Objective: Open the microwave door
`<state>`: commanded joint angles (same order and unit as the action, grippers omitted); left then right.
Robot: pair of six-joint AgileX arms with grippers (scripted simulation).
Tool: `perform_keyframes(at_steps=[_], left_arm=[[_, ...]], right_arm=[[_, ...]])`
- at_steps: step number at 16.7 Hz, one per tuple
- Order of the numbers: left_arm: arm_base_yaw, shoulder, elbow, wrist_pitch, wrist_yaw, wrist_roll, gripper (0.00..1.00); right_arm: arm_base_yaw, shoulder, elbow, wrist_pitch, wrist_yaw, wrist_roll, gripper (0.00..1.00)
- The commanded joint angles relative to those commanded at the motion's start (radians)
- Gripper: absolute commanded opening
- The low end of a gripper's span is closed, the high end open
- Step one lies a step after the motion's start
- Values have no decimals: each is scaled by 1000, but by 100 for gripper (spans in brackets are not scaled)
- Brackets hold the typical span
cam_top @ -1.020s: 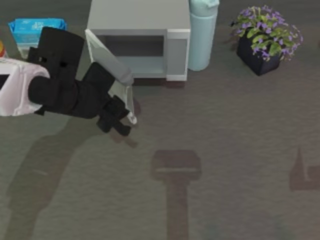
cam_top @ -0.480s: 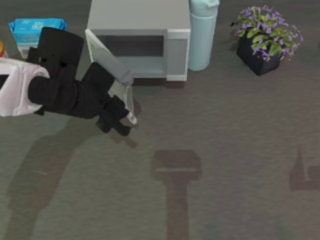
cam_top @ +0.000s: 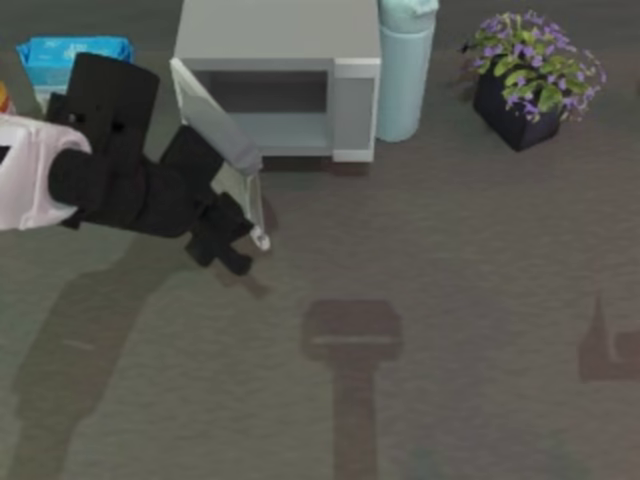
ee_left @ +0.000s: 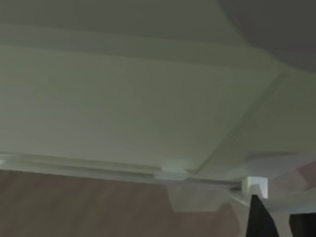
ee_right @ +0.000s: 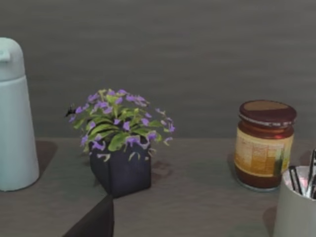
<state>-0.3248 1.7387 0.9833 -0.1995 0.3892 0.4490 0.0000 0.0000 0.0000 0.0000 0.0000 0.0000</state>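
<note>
The light-grey microwave (cam_top: 277,30) stands at the back of the table, left of centre. Its cavity shows, because the microwave door (cam_top: 215,120) is swung out toward the front left. My left gripper (cam_top: 238,250) sits at the door's free end, shut on the silver handle (cam_top: 261,238). In the left wrist view the door panel (ee_left: 123,108) fills most of the picture. The handle's end (ee_left: 255,186) lies just beyond one dark fingertip (ee_left: 259,219). My right arm is out of the top view. A dark part of my right gripper (ee_right: 98,222) shows in the right wrist view.
A pale blue bottle (cam_top: 405,70) stands against the microwave's right side. A dark pot of purple flowers (cam_top: 530,80) is at the back right and a blue box (cam_top: 75,55) at the back left. The right wrist view also shows a jar (ee_right: 264,145) and a cup of utensils (ee_right: 296,207).
My left gripper has drawn slightly to the left with the handle, and the door has swung a little wider.
</note>
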Motion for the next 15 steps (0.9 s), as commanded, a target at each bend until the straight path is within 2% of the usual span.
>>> perform_keyframes(at_steps=[3, 15], left_arm=[[16, -1, 0, -14, 17, 31, 0], [16, -1, 0, -15, 18, 33, 0]], right_arm=[[0, 0, 0, 0, 0, 0, 100], [0, 0, 0, 0, 0, 0, 100]])
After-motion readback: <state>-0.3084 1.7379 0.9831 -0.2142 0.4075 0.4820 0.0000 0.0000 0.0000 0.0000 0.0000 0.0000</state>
